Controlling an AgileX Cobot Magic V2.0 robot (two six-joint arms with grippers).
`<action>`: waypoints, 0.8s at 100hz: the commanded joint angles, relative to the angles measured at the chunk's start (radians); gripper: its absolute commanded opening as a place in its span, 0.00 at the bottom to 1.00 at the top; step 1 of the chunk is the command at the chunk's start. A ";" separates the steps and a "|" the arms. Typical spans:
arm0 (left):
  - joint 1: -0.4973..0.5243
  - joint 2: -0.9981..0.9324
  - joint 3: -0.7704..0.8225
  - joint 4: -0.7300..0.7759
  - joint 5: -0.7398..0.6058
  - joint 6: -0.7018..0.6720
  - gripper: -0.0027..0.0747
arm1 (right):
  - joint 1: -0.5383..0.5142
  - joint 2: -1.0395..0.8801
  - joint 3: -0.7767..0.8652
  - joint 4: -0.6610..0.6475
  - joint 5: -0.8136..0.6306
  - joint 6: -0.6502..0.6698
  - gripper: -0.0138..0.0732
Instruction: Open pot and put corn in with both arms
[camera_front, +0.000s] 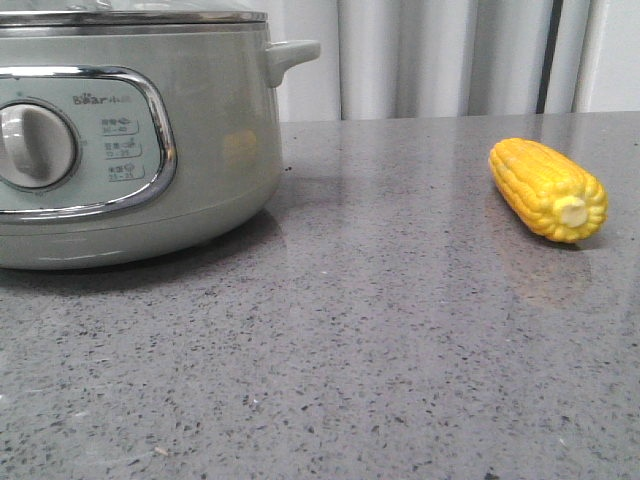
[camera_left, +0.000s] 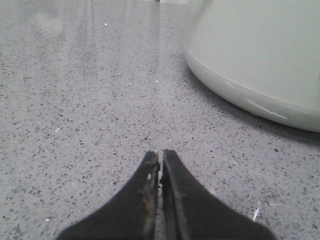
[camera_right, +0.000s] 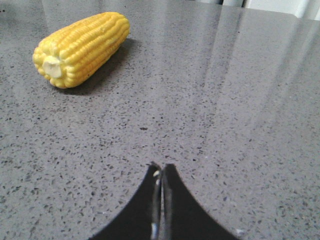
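The pale grey-green pot (camera_front: 200, 130) stands at the left of the front view, with its chrome-framed panel, round dial (camera_front: 35, 145), side handle (camera_front: 290, 55) and a lid edge at the top. Its lower wall shows in the left wrist view (camera_left: 260, 55). The yellow corn (camera_front: 548, 188) lies on the counter at the right, stub end toward the camera; it also shows in the right wrist view (camera_right: 80, 47). My left gripper (camera_left: 160, 154) is shut and empty, low over the counter beside the pot. My right gripper (camera_right: 161, 167) is shut and empty, short of the corn.
The grey speckled stone counter (camera_front: 350, 350) runs under everything. Pale curtains (camera_front: 440, 55) hang behind its far edge. Neither arm shows in the front view.
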 joint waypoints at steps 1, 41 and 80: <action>0.004 -0.029 0.029 -0.007 -0.042 -0.001 0.01 | -0.003 -0.025 0.017 -0.002 -0.014 -0.008 0.08; 0.004 -0.029 0.029 -0.007 -0.042 -0.001 0.01 | -0.003 -0.025 0.017 -0.002 -0.014 -0.008 0.08; 0.004 -0.029 0.029 -0.007 -0.042 -0.001 0.01 | -0.003 -0.025 0.017 -0.035 -0.014 -0.008 0.08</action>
